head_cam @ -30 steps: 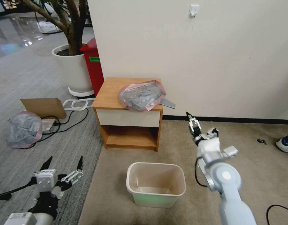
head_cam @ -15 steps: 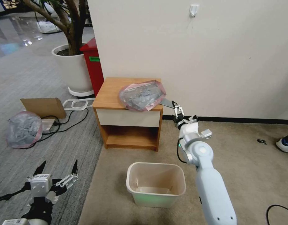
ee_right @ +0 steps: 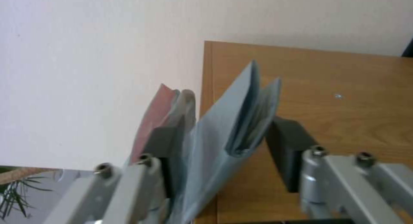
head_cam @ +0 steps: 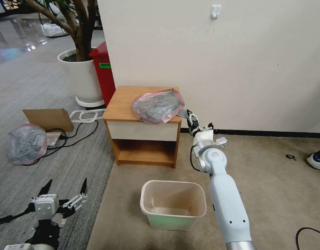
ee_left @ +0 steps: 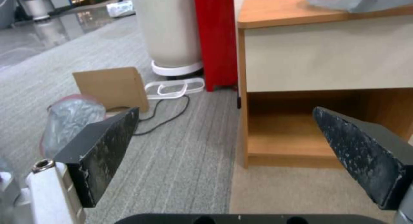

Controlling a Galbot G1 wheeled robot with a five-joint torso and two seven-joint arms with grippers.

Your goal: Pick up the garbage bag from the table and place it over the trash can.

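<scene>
Two pads (ee_right: 289,143) (right pincer (ee_right: 224,143)) bracketing crinkly garbage bag (ee_right: 224,120)

A red bin (head_cam: 103,74) and white plant pot (head_cam: 81,76) stand far left by the wall; cardboard (head_cam: 49,119), cables (head_cam: 75,133) and a stuffed bundle (head_cam: 26,143) lie nearer left.

Right gripper (head_cam: 190,115) outstretched, fingers apart — left gripper (head_cam: 65,185) low, spread wide.
</scene>
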